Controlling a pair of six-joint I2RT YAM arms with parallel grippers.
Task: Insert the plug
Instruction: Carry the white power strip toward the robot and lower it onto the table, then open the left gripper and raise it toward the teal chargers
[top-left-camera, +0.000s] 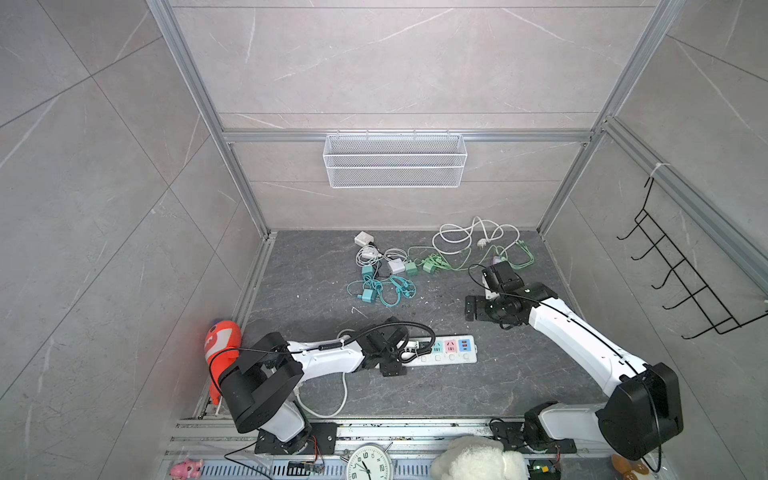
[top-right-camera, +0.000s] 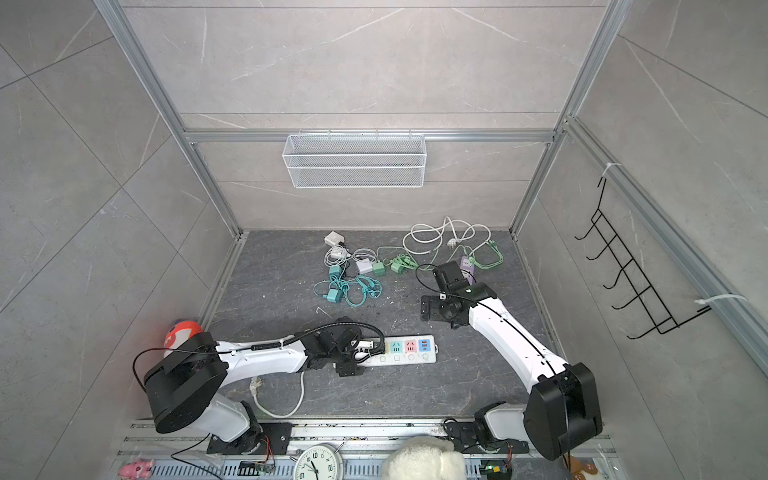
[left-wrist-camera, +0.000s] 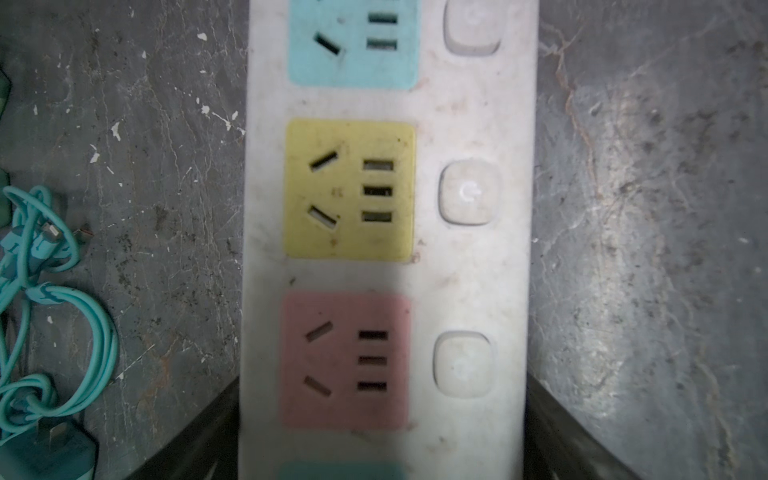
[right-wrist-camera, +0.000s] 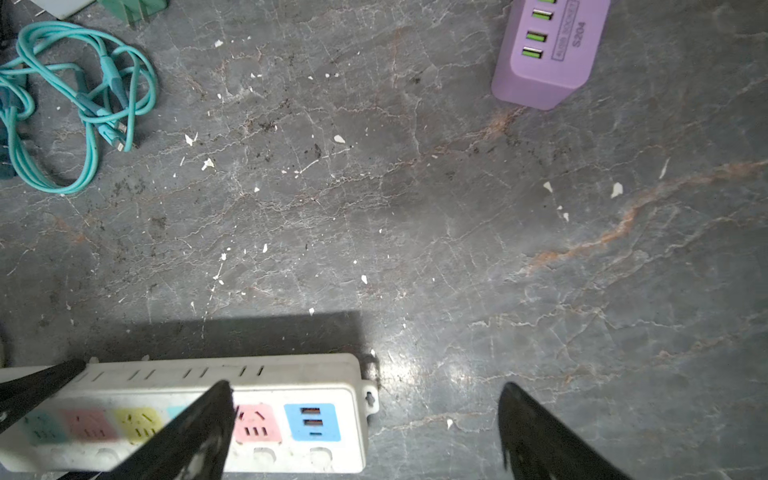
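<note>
Item: power strip (top-left-camera: 451, 351), 6 o'clock of cable pile. Left gripper (left-wrist-camera: 382, 386) clamps its long edges. Right gripper (right-wrist-camera: 365, 386) spread wide, empty. Likely plug: one in cable pile, 12 o'clock of strip, loose. Rec: grasp body square, align w/ free socket (right-wrist-camera: 255, 424).

I see a white power strip (left-wrist-camera: 469, 270) with teal, yellow and pink sockets (left-wrist-camera: 350, 189) and 1 blue panel (right-wrist-camera: 312, 422). The table (right-wrist-camera: 415, 208) is dark grey, veined white and rust. The USB socket block is purple, the cables (right-wrist-camera: 83, 104) teal, my right end effector (right-wrist-camera: 365, 388) black.
</note>
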